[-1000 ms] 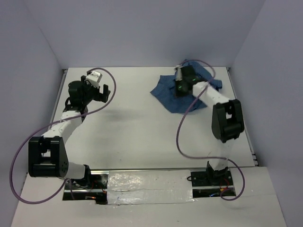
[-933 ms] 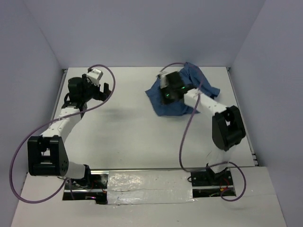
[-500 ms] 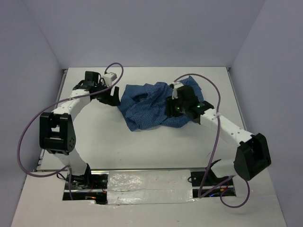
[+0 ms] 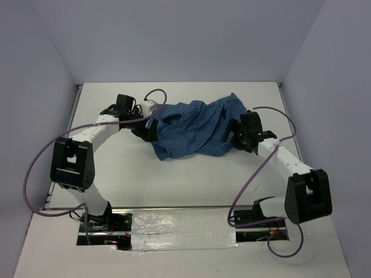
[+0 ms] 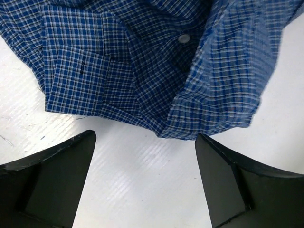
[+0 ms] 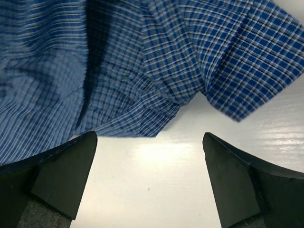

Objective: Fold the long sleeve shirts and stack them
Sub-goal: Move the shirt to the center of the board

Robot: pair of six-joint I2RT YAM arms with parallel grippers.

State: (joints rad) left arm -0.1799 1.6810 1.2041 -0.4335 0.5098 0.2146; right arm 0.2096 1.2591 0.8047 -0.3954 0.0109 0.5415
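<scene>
One crumpled long sleeve shirt, blue with fine checks, lies spread across the middle of the white table. My left gripper stands open at the shirt's left edge. In the left wrist view its gripper has only bare table between the fingers, with a cuff and a white button just ahead. My right gripper is open at the shirt's right edge. The right wrist view shows that gripper empty, the shirt bunched in folds just beyond the fingertips.
Purple cables loop off both arms over the table. Grey walls close the table in at the back and on both sides. The arm bases sit on a taped strip along the near edge.
The right gripper carried the shirt from the far right to the middle, then opened and let it go. The left arm swung right to the shirt's left edge.
</scene>
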